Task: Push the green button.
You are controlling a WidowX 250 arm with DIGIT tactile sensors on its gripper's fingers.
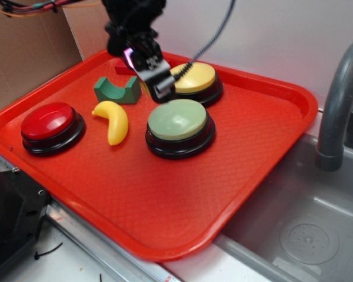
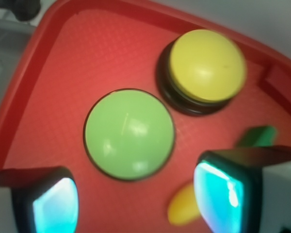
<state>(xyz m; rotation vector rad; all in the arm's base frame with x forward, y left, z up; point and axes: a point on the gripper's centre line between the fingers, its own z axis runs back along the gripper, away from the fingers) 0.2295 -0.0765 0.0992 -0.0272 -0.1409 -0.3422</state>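
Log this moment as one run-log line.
phase: approach | end effector: open, empty, above the tray | target: green button, untouched | neighbours: yellow button, banana

Glossy plastic dome of the green button (image 1: pixel 179 118) beside a smooth plastic banana (image 1: pixel 113 121), both on a red tray (image 1: pixel 165 205) with fine textured surface.

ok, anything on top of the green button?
Nothing rests on the green button; its dome is bare. The gripper hangs above its far edge, apparently not touching. Its base underside is hidden.
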